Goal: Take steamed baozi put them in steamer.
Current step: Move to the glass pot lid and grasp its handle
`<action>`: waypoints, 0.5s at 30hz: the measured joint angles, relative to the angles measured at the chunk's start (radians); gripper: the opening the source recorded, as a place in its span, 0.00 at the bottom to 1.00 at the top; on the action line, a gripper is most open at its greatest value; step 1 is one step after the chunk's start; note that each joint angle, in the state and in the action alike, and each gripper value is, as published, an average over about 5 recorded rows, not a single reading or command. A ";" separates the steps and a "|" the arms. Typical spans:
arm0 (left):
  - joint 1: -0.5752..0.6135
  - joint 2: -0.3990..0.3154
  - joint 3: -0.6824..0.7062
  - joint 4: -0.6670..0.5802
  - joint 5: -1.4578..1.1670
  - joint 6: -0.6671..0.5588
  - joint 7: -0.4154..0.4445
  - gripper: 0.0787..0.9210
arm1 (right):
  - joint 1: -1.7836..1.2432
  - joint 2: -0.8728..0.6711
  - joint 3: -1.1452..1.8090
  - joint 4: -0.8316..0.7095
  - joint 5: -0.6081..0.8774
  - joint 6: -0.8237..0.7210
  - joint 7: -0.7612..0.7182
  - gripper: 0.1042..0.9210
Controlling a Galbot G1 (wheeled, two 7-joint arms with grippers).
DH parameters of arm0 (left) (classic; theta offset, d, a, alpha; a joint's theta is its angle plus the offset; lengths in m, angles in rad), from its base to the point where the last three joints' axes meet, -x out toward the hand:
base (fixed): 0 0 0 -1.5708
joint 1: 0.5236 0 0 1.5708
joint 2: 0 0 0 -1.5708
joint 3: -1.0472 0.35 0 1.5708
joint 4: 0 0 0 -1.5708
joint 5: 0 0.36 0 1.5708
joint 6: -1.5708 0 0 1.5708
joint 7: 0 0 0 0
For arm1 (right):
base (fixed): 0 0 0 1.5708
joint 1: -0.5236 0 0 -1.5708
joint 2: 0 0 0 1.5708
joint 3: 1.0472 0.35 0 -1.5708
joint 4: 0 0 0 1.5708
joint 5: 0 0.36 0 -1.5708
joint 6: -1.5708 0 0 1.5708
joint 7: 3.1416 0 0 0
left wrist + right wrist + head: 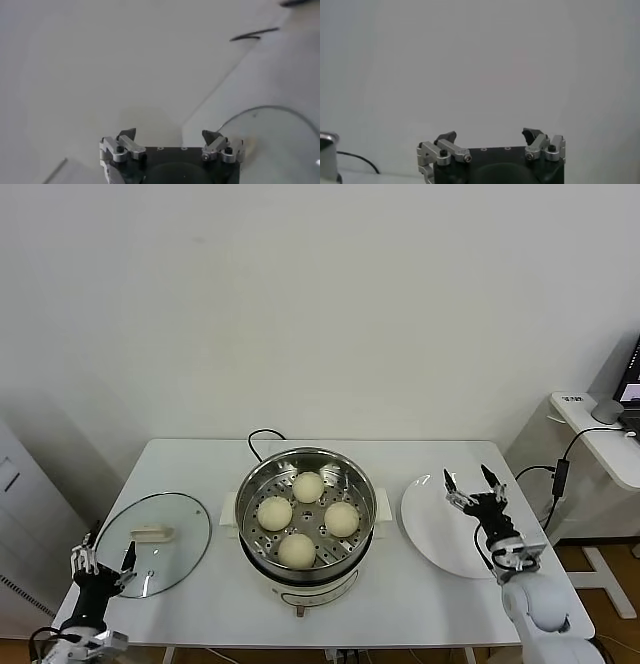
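Head view: all four steamed baozi (308,486) sit in the steamer (306,514) at table centre, at roughly 12, 3, 6 and 9 o'clock on the tray; the white plate (432,529) at 3 o'clock looks bare, so loading appears done. Right gripper (470,480) hovers over the plate, left gripper (102,558) at 8 o'clock by the glass lid (152,556), both with fingers spread and empty. Next is probably the lid, if anything.

- I can read no text, label, brand, number or sign in any of my views.
- The white electric base (300,589) under the round shiny stainless-steel steamer pot (262,484) shows me no legible marking.
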 measured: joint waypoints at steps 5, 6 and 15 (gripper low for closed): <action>-0.018 -0.021 -0.017 0.070 0.201 -0.084 -0.037 0.88 | -0.026 0.043 0.038 -0.026 -0.022 0.023 -0.014 0.88; -0.022 -0.025 -0.020 0.083 0.237 -0.098 -0.045 0.88 | -0.029 0.050 0.043 -0.032 -0.026 0.027 -0.018 0.88; -0.069 -0.063 -0.049 0.184 0.499 -0.173 -0.098 0.88 | -0.049 0.089 0.068 -0.066 -0.049 0.056 -0.045 0.88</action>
